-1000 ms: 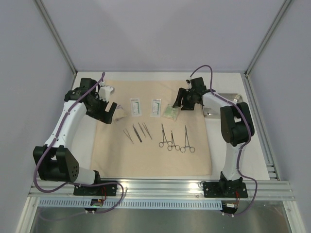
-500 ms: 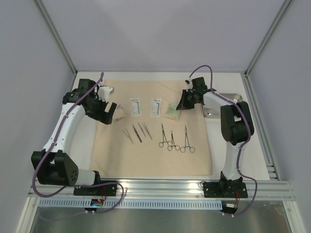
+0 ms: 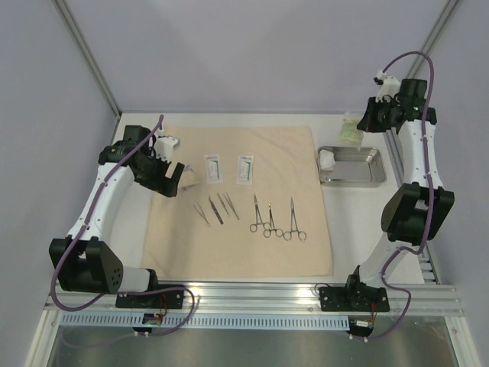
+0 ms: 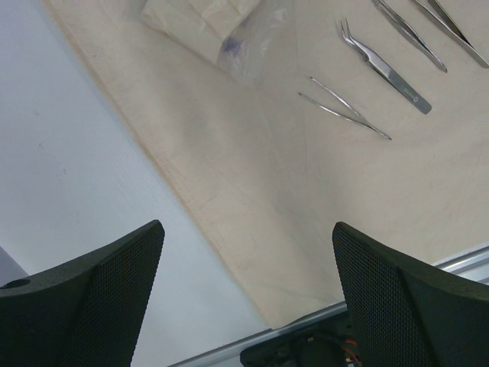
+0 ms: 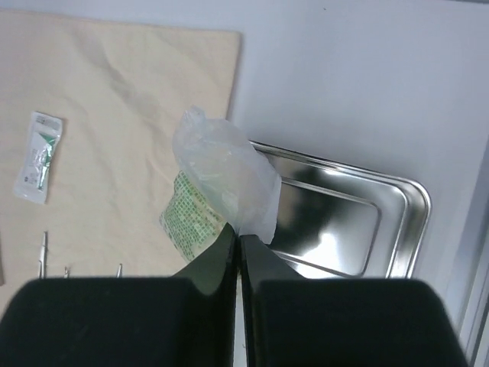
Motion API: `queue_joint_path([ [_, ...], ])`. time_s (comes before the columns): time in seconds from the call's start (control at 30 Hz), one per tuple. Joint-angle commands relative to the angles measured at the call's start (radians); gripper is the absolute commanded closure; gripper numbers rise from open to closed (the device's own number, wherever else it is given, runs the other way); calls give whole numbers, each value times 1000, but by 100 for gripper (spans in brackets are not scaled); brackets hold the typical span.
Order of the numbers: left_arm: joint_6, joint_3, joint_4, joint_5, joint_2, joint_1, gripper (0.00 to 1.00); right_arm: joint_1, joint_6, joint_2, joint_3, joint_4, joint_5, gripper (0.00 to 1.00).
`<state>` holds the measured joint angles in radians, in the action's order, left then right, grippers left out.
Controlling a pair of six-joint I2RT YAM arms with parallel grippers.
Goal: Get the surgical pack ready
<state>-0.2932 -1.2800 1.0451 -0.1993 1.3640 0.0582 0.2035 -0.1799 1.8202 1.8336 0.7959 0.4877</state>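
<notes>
The tan cloth sheet (image 3: pixel 241 229) lies flat mid-table. On it are two white packets (image 3: pixel 212 168) (image 3: pixel 245 168), four tweezers (image 3: pixel 216 209) and three steel clamps (image 3: pixel 272 219). My right gripper (image 3: pixel 368 121) is raised high at the back right, shut on a clear gauze packet (image 3: pixel 351 128) with green print (image 5: pixel 221 172) that hangs above the steel tray (image 3: pixel 359 180). My left gripper (image 3: pixel 172 177) hovers open over the cloth's left edge, next to another gauze packet (image 3: pixel 189 176). In the left wrist view its fingers (image 4: pixel 99 298) stand wide apart with nothing between them.
Something small and white (image 3: pixel 327 159) lies in the tray's left end. Bare white table (image 3: pixel 367 222) lies right of the cloth and along its left side (image 4: pixel 69 168). An aluminium rail (image 3: pixel 252 294) runs along the near edge, and frame posts stand at the back corners.
The right gripper shut on the gauze packet at the cloth's back right, lifted it and swung up and right to above the tray. The left arm has barely moved.
</notes>
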Motion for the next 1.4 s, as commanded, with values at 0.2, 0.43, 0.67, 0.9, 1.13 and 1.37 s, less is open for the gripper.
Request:
queue_joint_path([
  [0.2, -4, 2, -5, -31, -20, 2, 0, 103, -76, 41, -109, 27, 3, 100],
  [0.43, -1, 1, -3, -31, -23, 2, 0, 140, 228, 64, -238, -160, -46, 100],
  [0.67, -1, 11, -5, -23, -37, 2, 0, 186, 736, -50, -588, -642, -148, 100],
  [0.9, -4, 16, -5, -20, -39, 2, 0, 186, 965, -70, -738, -872, -302, 100],
  [1.13, -4, 2, -3, -17, -28, 2, 0, 175, 1122, -38, -809, -946, -371, 99],
  [1.37, -7, 2, -5, -12, -28, 2, 0, 117, 1163, -18, -790, -942, -426, 99],
])
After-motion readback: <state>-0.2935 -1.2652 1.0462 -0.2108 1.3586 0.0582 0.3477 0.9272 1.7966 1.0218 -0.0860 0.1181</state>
